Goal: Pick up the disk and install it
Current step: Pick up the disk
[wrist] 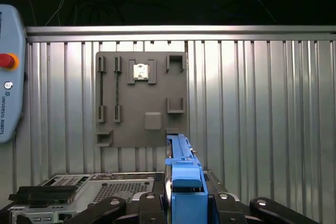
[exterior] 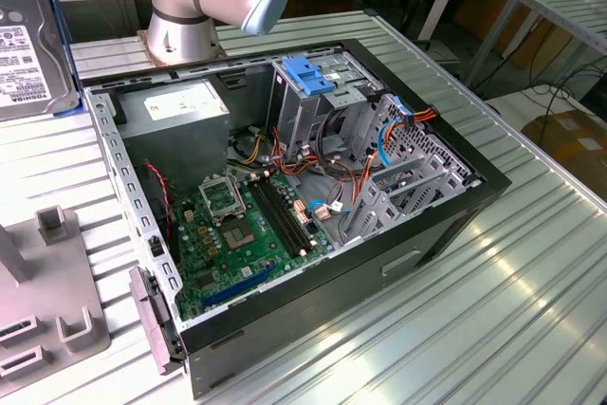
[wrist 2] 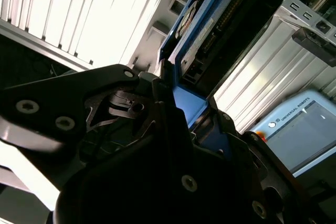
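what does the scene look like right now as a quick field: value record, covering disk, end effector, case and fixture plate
disk: lifted clear of the table, outside the case, label side facing the exterior view
end effector: shut on the disk's blue frame
computer case: open, lying on the ribbed metal table
drive cage: inside the case, blue clip on top
fixture plate: grey, on the table at the exterior view's left of the case
install: not yet done
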Robot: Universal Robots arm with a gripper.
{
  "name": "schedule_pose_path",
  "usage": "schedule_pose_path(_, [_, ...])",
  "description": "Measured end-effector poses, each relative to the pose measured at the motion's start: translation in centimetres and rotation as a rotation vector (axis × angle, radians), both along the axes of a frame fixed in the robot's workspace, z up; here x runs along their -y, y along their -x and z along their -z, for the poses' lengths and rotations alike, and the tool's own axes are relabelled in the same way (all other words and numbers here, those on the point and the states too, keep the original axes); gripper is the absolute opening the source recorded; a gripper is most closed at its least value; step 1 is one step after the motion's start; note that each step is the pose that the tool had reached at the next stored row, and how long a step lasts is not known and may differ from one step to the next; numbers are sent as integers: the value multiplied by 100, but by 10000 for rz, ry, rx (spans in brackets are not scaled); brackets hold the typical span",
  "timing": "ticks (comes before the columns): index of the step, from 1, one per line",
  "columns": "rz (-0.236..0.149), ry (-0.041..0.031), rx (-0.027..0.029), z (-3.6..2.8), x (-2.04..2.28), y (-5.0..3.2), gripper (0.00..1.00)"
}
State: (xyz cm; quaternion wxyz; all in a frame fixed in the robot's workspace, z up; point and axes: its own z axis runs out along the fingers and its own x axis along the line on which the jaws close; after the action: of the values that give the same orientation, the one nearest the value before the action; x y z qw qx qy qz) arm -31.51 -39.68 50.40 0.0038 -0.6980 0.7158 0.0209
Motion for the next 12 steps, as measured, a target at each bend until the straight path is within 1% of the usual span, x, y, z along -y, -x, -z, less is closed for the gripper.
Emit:
schedule_pose_path(5, [0, 50, 6, 28, 27, -136, 37])
schedule_pose_path(8, [0, 86, 14, 52, 43, -265, 37])
schedule_pose_path(12, [0, 131, 27, 77, 58, -398, 37])
